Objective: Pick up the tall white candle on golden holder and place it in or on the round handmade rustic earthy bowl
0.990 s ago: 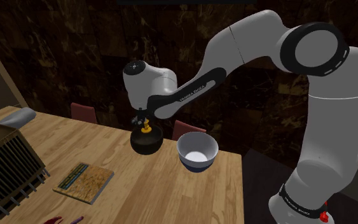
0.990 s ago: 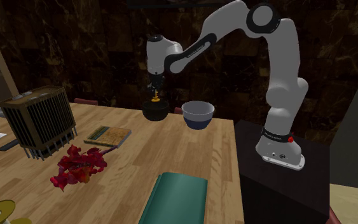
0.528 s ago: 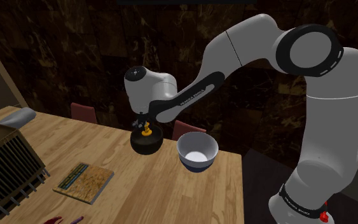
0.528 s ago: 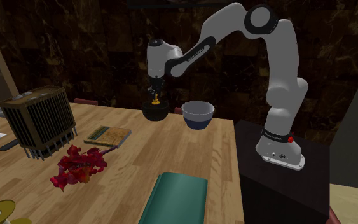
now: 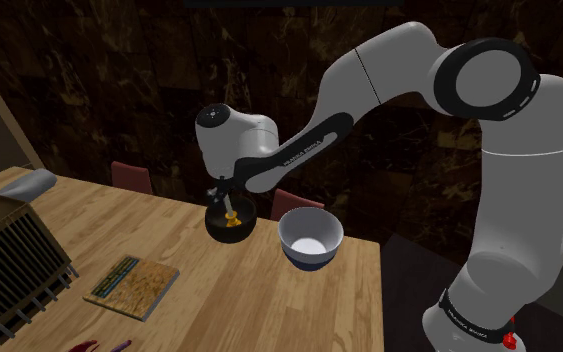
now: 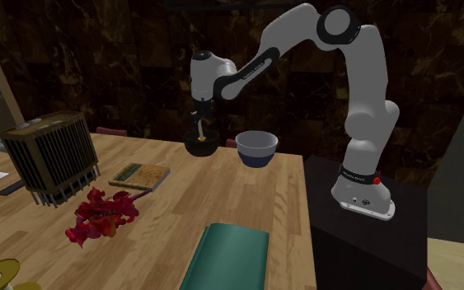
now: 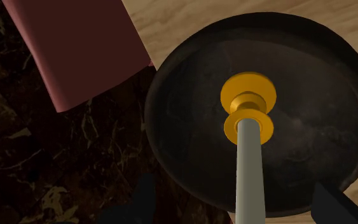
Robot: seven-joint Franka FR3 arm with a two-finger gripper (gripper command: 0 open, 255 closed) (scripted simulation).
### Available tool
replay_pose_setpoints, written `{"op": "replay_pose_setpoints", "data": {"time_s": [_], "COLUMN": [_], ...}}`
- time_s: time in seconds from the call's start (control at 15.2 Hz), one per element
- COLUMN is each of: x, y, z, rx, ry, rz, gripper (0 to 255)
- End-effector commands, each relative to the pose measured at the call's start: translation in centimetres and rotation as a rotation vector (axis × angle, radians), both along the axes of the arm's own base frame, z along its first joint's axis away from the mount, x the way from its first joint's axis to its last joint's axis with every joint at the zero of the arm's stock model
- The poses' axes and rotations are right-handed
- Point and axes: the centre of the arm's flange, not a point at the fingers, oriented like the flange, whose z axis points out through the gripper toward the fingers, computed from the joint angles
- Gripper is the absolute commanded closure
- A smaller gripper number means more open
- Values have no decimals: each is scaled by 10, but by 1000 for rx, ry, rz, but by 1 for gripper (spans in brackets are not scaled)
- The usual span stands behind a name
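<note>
Shoulder view: the dark round bowl (image 5: 231, 226) stands near the far edge of the wooden table (image 5: 229, 290), just beside a white bowl (image 5: 310, 240); the white candle (image 5: 230, 206) leans inside the dark bowl, its golden holder (image 5: 232, 219) down in the hollow; the black gripper (image 5: 223, 196) hangs close above the rim; a flat book (image 5: 132, 286) lies nearer the front edge.

Second exterior view: the candle's shaft slants up out of the dark bowl towards the gripper; a slatted crate (image 6: 53, 156) and red flowers (image 6: 102, 212) sit well apart from it.

Wrist view: the jaws stand wide apart – one finger (image 7: 142, 200) on each side of the candle, neither touching it; the holder's base rests on the bowl's floor; a maroon chair back (image 7: 82, 51) shows beyond the table's edge.
</note>
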Motion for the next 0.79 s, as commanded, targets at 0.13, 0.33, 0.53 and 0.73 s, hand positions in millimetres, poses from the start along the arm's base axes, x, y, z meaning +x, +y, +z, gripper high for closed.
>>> {"op": "replay_pose_setpoints", "data": {"time_s": [0.13, 0.33, 0.53, 0.73], "x": [-8, -15, -15, -15], "y": [6, 12, 12, 12], "z": [24, 46, 46, 46], "rx": [0, 0, 0, 0], "ry": [0, 0, 0, 0], "rz": [0, 0, 0, 0], "gripper": [0, 0, 0, 0]}}
